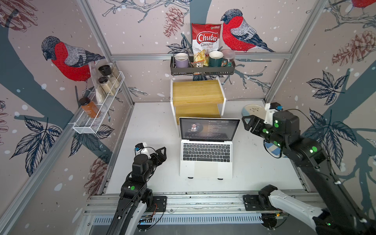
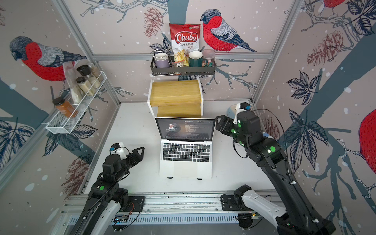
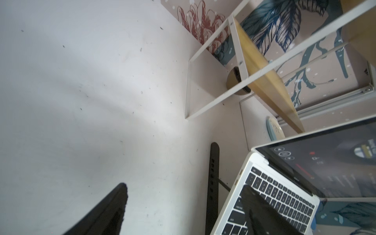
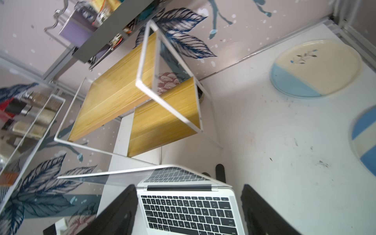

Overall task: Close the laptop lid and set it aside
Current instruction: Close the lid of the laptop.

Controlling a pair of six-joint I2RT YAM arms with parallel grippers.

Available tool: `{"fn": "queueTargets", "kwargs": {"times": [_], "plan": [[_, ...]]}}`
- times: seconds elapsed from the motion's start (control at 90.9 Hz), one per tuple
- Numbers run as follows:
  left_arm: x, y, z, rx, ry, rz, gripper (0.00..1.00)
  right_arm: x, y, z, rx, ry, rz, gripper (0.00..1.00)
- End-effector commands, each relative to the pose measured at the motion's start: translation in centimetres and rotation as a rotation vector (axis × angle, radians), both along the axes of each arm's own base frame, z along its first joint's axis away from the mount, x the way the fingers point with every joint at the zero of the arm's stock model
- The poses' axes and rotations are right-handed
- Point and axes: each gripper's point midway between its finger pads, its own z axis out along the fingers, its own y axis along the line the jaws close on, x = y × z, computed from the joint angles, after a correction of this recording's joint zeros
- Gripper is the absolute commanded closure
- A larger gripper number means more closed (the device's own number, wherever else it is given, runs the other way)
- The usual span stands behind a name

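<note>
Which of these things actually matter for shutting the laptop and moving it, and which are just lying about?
In the job: laptop, its lid (open now), left end effector, right end effector.

Just lying about: chips bag, purple mug, green mug, spice jars, wooden shelf, plate, black stand.

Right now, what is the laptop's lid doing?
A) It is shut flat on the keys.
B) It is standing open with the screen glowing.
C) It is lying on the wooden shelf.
B: in a top view the lid stands up behind the keys of the laptop, and its dark screen shows a small picture and lines of text.
</note>
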Motion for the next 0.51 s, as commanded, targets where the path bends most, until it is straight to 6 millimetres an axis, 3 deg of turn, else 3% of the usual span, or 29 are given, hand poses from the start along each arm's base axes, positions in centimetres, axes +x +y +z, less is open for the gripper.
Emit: {"fn": "queueTargets", "kwargs": {"times": [0.0, 0.088, 0.176, 0.33, 0.495], "plan": [[-0.1, -1.5, -0.1, 0.005, -0.009, -0.084, 0.13, -0.1, 0.8, 1.7, -0.164, -0.057, -0.032, 0.28], [-0.1, -2.5, -0.2, 0.015, -0.008, -0.128, 0.12, 0.0, 4.0, 3.9, -0.181, -0.104, 0.023, 0.37], [-0.2, -2.8, -0.7, 0.05, 0.003, -0.132, 0.12, 0.2, 5.9, 5.9, -0.192, -0.152, 0.045, 0.47], [-0.5, -3.7, -0.8, 0.081, -0.008, -0.172, 0.1, 1.8, 9.3, 5.9, -0.266, -0.142, 0.066, 0.63], [-1.0, -5.0, -1.9, 0.09, -0.001, -0.217, 0.1, 3.1, 12.4, 4.6, -0.349, -0.119, 0.093, 0.69]]}}
